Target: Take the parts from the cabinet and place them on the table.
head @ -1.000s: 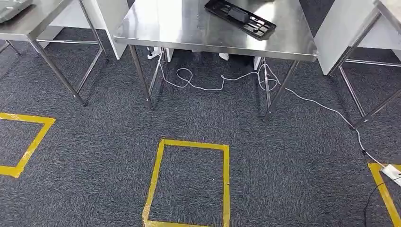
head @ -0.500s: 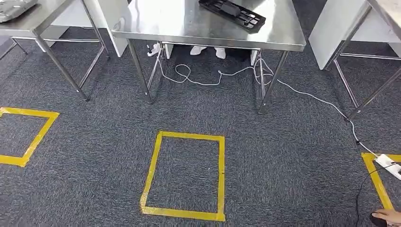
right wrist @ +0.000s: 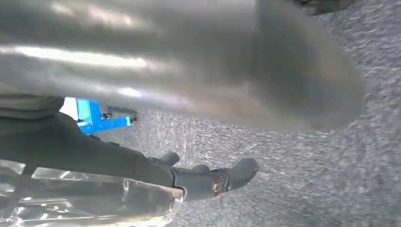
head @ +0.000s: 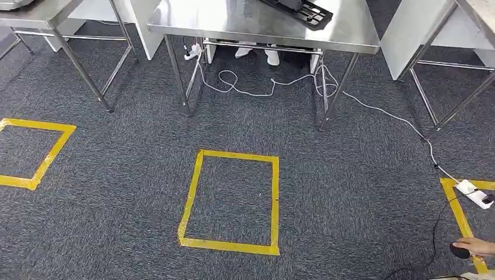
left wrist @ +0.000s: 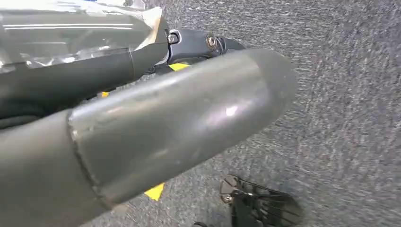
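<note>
A steel table (head: 233,26) stands ahead at the top of the head view, with a black tray (head: 299,8) at its far edge. In the left wrist view my left hand (left wrist: 142,123) hangs over the carpet, and it is open and empty, with clear plastic wrapped around it. My right hand (right wrist: 189,71) also hangs above the carpet in the right wrist view. It is empty too, with crinkled plastic wrapped around it. Both thick thumbs are blurred and hide much of the hands.
A yellow tape rectangle (head: 192,201) marks the carpet in front of the table, with others at left and right. A white cable (head: 373,108) runs to a power strip (head: 476,195). A person's shoes (head: 257,53) show under the table; a person's hand (head: 476,248) holds a dark object.
The whole view has shifted: the table and the tape rectangle sit higher in the picture. A person's hand has come in at the lower right, and shoes still show under the table.
</note>
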`<action>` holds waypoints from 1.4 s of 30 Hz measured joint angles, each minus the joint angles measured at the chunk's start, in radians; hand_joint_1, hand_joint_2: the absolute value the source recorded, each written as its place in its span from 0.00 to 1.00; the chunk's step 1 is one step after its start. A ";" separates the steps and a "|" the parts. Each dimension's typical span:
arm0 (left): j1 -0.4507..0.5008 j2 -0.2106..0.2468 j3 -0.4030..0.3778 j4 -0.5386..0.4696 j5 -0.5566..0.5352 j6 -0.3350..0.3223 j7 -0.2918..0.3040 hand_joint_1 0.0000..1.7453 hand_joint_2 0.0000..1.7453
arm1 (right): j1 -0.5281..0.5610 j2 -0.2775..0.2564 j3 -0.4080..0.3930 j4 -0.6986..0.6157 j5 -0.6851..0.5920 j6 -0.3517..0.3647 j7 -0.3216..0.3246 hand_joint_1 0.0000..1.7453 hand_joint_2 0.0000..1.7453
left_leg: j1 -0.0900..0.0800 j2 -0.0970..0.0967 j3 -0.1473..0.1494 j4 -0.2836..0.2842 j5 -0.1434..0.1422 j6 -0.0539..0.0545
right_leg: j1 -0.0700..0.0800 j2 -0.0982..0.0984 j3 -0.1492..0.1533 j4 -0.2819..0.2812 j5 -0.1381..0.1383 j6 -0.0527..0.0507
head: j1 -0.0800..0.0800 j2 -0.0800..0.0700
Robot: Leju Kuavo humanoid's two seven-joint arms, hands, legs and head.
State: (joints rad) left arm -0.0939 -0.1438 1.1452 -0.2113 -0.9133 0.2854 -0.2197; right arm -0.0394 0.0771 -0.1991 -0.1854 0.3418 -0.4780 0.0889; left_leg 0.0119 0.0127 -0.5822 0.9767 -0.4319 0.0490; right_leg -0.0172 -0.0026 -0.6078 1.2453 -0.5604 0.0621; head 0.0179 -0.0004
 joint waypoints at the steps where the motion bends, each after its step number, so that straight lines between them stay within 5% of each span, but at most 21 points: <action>1: 0.000 -0.001 -0.001 0.000 -0.003 0.008 0.006 0.00 0.00 | -0.001 -0.001 0.000 0.000 0.001 0.000 0.000 0.00 0.00 | 0.000 0.000 -0.010 0.001 0.010 -0.005 | -0.003 0.000 0.056 -0.081 0.035 0.010 | -0.001 0.000; 3: 0.000 -0.001 -0.002 0.001 -0.008 0.013 0.011 0.00 0.00 | -0.003 -0.001 0.000 0.000 0.006 0.002 -0.001 0.00 0.00 | -0.003 0.000 -0.023 0.006 0.023 -0.017 | 0.000 0.000 0.185 -0.261 0.025 -0.002 | 0.001 0.000; 4: 0.000 -0.001 -0.002 0.001 -0.008 0.015 0.013 0.00 0.00 | -0.004 -0.002 0.000 0.000 0.006 0.002 -0.002 0.00 0.00 | -0.004 0.002 -0.025 0.008 0.030 -0.025 | 0.009 0.002 0.201 -0.312 0.012 -0.014 | -0.002 0.000; 7: 0.000 -0.001 -0.002 0.001 -0.008 0.019 0.016 0.00 0.00 | -0.004 -0.002 0.000 0.000 0.011 0.006 -0.003 0.00 0.00 | -0.001 0.002 -0.028 0.005 0.050 -0.044 | 0.009 0.002 0.179 -0.309 0.021 -0.038 | -0.001 0.000; 8: 0.000 -0.001 -0.002 0.001 -0.008 0.021 0.016 0.00 0.00 | -0.004 -0.002 0.000 0.000 0.012 0.009 -0.003 0.00 0.00 | 0.007 -0.002 -0.038 0.021 0.033 -0.048 | -0.015 -0.001 0.177 -0.310 0.031 -0.052 | 0.000 0.000; 11: 0.002 -0.002 -0.002 0.002 -0.006 0.023 0.019 0.00 0.00 | -0.004 0.000 0.000 0.000 0.016 0.011 -0.003 0.00 0.00 | 0.011 -0.009 -0.097 0.203 -0.132 -0.061 | -0.006 -0.007 0.156 -0.310 0.049 -0.081 | -0.007 0.000; 12: 0.003 -0.002 -0.002 0.003 -0.006 0.023 0.020 0.00 0.00 | -0.004 0.001 0.000 0.000 0.017 0.011 -0.003 0.00 0.00 | 0.013 -0.011 -0.119 0.281 -0.166 -0.066 | -0.003 -0.008 0.148 -0.309 0.055 -0.079 | -0.008 0.000; 14: 0.004 -0.002 -0.002 0.004 -0.003 0.023 0.020 0.00 0.00 | -0.003 0.000 0.000 0.000 0.018 0.011 -0.003 0.00 0.00 | 0.019 -0.011 -0.110 0.328 -0.151 -0.073 | -0.003 -0.009 0.135 -0.306 0.064 -0.073 | -0.008 0.000; 16: 0.004 -0.002 -0.001 0.004 -0.001 0.023 0.020 0.00 0.00 | -0.002 0.001 0.000 0.000 0.016 0.011 -0.003 0.00 0.00 | 0.028 -0.010 -0.015 0.201 -0.090 -0.079 | -0.009 -0.008 0.130 -0.298 0.066 -0.067 | -0.008 0.000; 22: 0.004 -0.002 -0.001 0.004 0.000 0.023 0.021 0.00 0.00 | -0.003 0.002 0.000 0.000 0.016 0.011 -0.003 0.00 0.00 | 0.030 -0.010 0.012 0.159 -0.078 -0.080 | -0.010 -0.008 0.131 -0.294 0.066 -0.066 | -0.008 0.000; 23: 0.002 -0.002 -0.002 0.005 0.000 0.023 0.020 0.00 0.00 | -0.004 0.001 0.000 0.000 0.016 0.011 -0.003 0.00 0.00 | 0.034 -0.013 0.089 0.037 -0.073 -0.082 | -0.004 -0.007 0.114 -0.276 0.062 -0.059 | -0.010 0.000; 24: 0.002 -0.002 -0.002 0.005 0.001 0.022 0.020 0.00 0.00 | -0.005 0.002 0.000 0.000 0.015 0.011 -0.003 0.00 0.00 | 0.026 -0.019 0.079 0.033 -0.075 -0.075 | 0.003 -0.006 0.105 -0.263 0.068 -0.047 | -0.007 0.000; 25: 0.003 -0.004 -0.002 0.005 0.001 0.022 0.020 0.00 0.00 | -0.006 0.003 0.000 0.000 0.011 0.011 -0.004 0.00 0.00 | 0.025 -0.015 0.066 0.016 -0.063 -0.034 | 0.003 -0.006 0.080 -0.255 0.067 -0.024 | -0.009 0.000; 27: 0.002 -0.004 -0.002 0.005 0.001 0.021 0.019 0.00 0.00 | -0.004 0.003 0.000 0.000 0.010 0.012 -0.004 0.00 0.00 | 0.017 -0.011 0.049 0.015 -0.052 -0.011 | 0.000 -0.002 -0.004 -0.075 -0.028 -0.043 | -0.003 0.000; 29: 0.003 -0.004 -0.001 0.005 0.001 0.021 0.019 0.00 0.00 | -0.003 0.005 0.000 0.000 0.010 0.012 -0.005 0.00 0.00 | 0.012 -0.008 0.039 0.016 -0.046 -0.006 | -0.001 -0.001 -0.063 0.059 -0.069 -0.040 | -0.003 0.000; 31: 0.003 -0.005 -0.002 0.006 0.000 0.020 0.019 0.00 0.00 | -0.001 0.003 0.000 0.000 0.010 0.012 -0.005 0.00 0.00 | 0.009 -0.009 0.036 0.016 -0.040 -0.007 | -0.001 -0.001 -0.025 0.007 -0.039 -0.026 | -0.003 0.000; 34: 0.003 -0.006 -0.002 0.006 0.001 0.020 0.019 0.00 0.00 | -0.005 0.002 0.000 0.000 0.010 0.013 -0.005 0.00 0.00 | 0.007 -0.010 0.036 0.017 -0.034 -0.018 | -0.002 -0.001 0.124 -0.254 0.040 -0.016 | -0.001 0.000; 36: 0.003 -0.006 -0.002 0.006 0.001 0.020 0.019 0.00 0.00 | -0.005 0.002 0.000 0.000 0.010 0.012 -0.005 0.00 0.00 | -0.001 -0.010 0.033 0.020 -0.031 -0.028 | 0.006 0.002 0.117 -0.271 0.047 -0.033 | -0.005 0.000; 38: 0.002 -0.005 -0.002 0.006 0.000 0.020 0.019 0.00 0.00 | -0.003 0.003 0.000 0.000 0.013 0.013 -0.005 0.00 0.00 | 0.002 -0.011 0.031 0.025 -0.038 -0.008 | 0.004 0.002 0.120 -0.271 0.046 -0.034 | -0.004 0.000; 41: 0.002 -0.004 -0.002 0.006 0.000 0.021 0.019 0.00 0.00 | -0.002 0.005 0.000 0.000 0.025 0.017 -0.005 0.00 0.00 | 0.007 -0.012 0.029 0.024 -0.033 -0.020 | -0.002 0.001 0.119 -0.282 0.057 -0.036 | -0.004 0.000; 42: 0.002 -0.004 -0.002 0.006 -0.001 0.021 0.019 0.00 0.00 | -0.005 0.007 0.000 0.000 0.033 0.017 -0.003 0.00 0.00 | 0.005 -0.017 0.036 0.002 -0.021 -0.003 | 0.004 -0.003 0.126 -0.292 0.063 -0.031 | -0.003 0.000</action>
State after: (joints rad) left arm -0.0914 -0.1480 1.1433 -0.2052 -0.9140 0.3059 -0.2003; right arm -0.0442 0.0843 -0.1987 -0.1850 0.3745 -0.4608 0.0855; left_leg 0.0170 -0.0043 -0.5466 0.9784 -0.4526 0.0456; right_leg -0.0128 -0.0052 -0.4813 0.9530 -0.4976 0.0314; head 0.0145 -0.0004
